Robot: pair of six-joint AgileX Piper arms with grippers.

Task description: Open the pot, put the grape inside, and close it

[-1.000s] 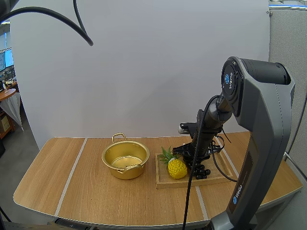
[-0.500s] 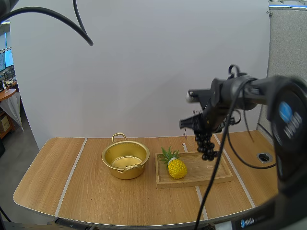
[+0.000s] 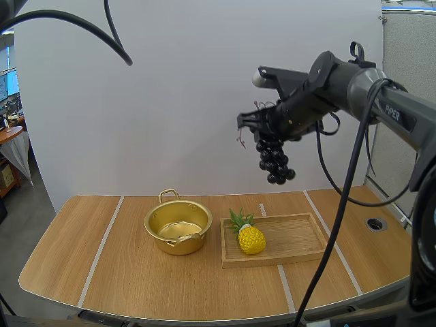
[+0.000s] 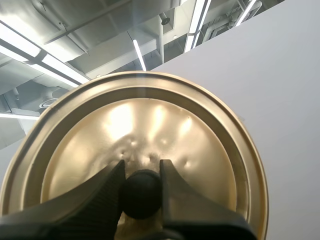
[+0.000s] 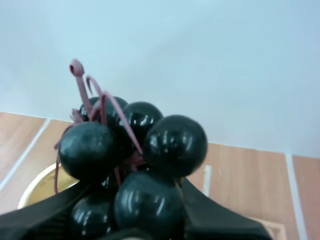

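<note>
Your pot [image 3: 178,246] and lid [image 4: 150,125] are shiny gold metal. The grapes [image 3: 274,162] look glossy; the tray [image 3: 294,236], matt wood.

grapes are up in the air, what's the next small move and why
Probably swing the right tool left and lower it toward the pot. The grapes hang pinched in it high above the wooden tray, off to the pot's right, and the pot stands open, its lid held by the left tool.

Bright, even light, with soft glare on the gold lid [image 4: 150,125] and small highlights on the grapes [image 5: 175,145].
</note>
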